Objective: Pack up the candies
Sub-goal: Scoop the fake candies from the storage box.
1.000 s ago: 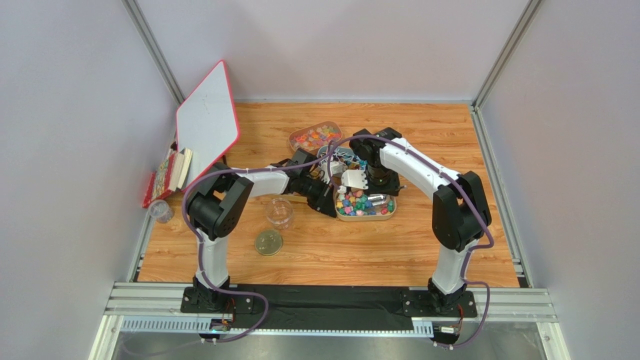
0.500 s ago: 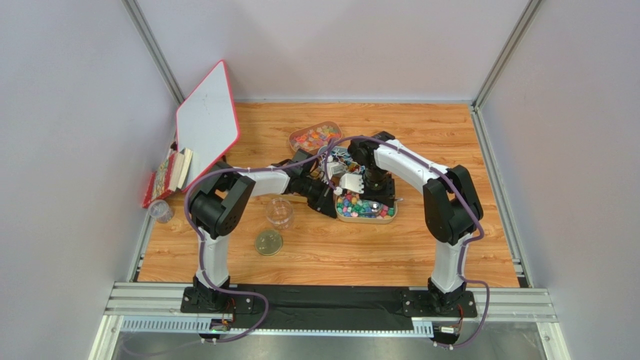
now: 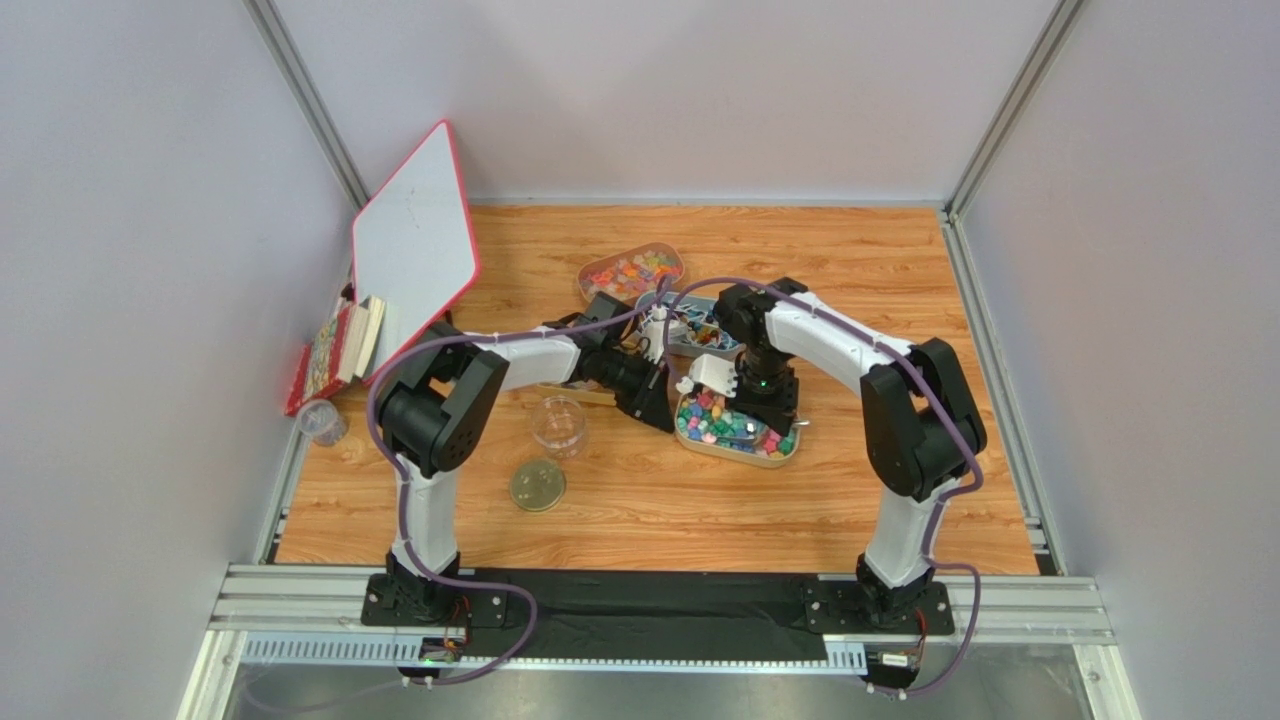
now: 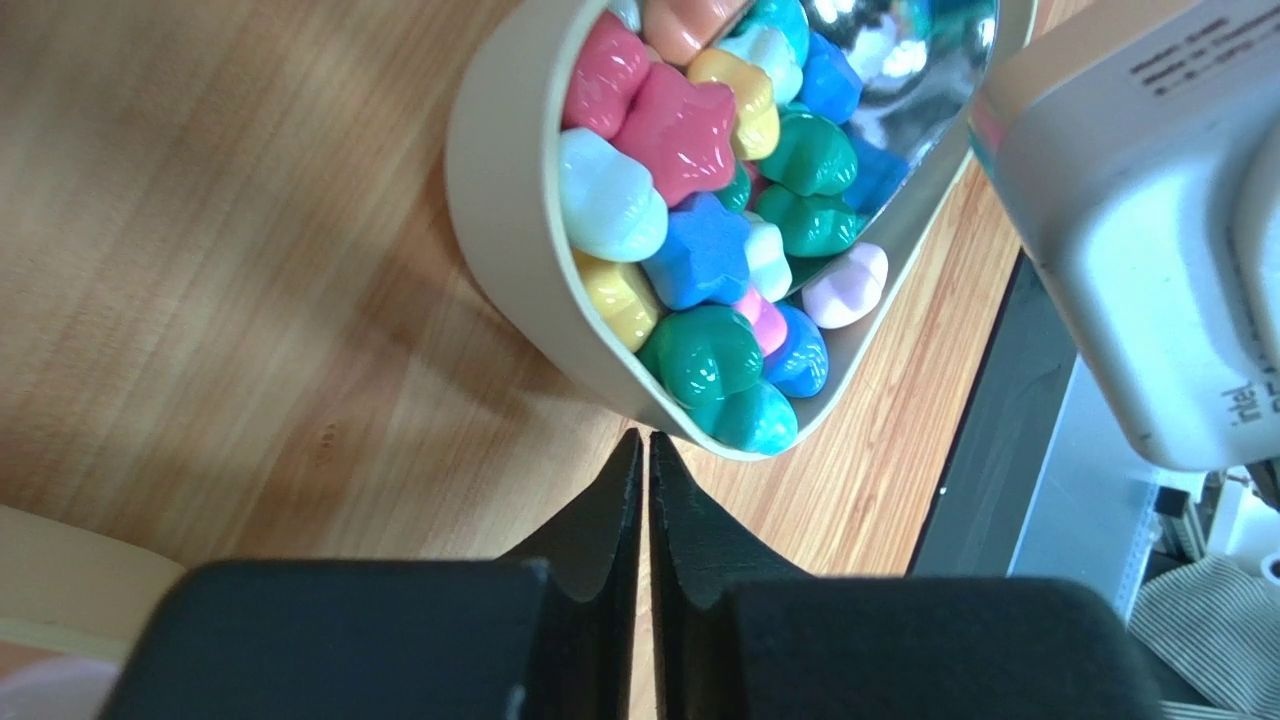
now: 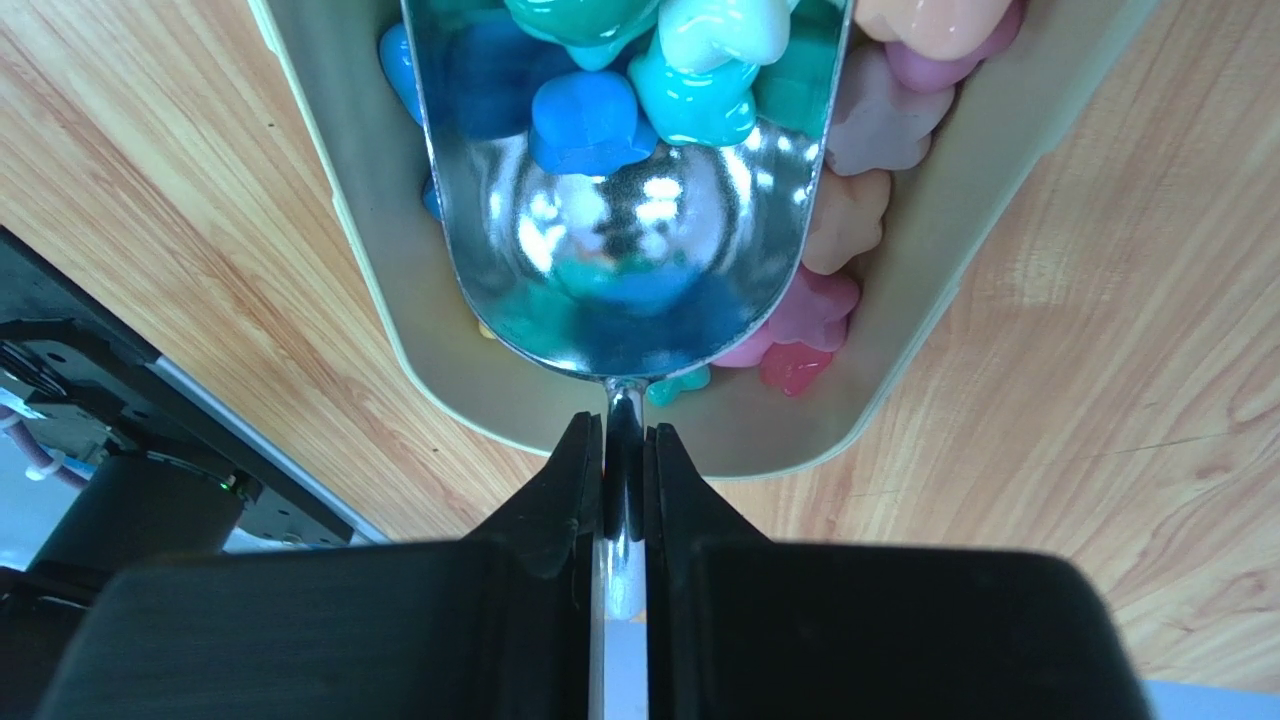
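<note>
Found the right claw [image 5: 613, 435] pinched shut on the thin handle of a metal scoop [image 5: 631, 225], at bottom centre of the right wrist view. Found the scoop's bowl lying inside the tan tray [image 5: 361, 195], with blue and teal candies [image 5: 601, 113] at its open mouth and pink ones under its right edge. Found the left claw [image 4: 646, 450] pressed together to a hairline slit with nothing between, tips just beside the tray's rounded rim at lower centre of the left wrist view; could not tell whether touching. Saw the tray heaped with pink, yellow, blue, green and white pieces. In the overhead view, placed that tray on the wooden tabletop [image 3: 887, 255] just right of centre, between both claws. Noted a clear jar [image 3: 559, 425] left of it, a lid [image 3: 538, 483] lower left of the jar, and two further trays [image 3: 631, 272] of sweets toward upper centre.
</note>
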You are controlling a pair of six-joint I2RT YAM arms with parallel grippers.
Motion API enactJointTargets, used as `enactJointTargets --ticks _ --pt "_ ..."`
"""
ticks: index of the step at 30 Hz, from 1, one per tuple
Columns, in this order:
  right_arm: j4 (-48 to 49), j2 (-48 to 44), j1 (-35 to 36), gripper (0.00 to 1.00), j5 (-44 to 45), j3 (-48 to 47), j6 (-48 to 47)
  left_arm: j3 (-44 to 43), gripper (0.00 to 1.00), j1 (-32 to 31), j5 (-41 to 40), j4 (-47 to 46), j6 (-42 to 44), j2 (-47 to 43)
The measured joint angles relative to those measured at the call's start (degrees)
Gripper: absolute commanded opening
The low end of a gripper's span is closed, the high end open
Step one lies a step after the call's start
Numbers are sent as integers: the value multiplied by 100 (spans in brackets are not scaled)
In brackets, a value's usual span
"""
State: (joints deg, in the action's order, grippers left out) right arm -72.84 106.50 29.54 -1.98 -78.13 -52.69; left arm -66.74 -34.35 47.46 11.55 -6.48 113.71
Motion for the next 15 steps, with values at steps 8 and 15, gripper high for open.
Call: enactJointTargets --ticks 8,15 --pt "483 -461 -61 0 -162 459 149 -404 36 114 -120 391 236 0" --pt "984 -955 -61 0 -258 726 452 -531 40 133 -155 826 542 -59"
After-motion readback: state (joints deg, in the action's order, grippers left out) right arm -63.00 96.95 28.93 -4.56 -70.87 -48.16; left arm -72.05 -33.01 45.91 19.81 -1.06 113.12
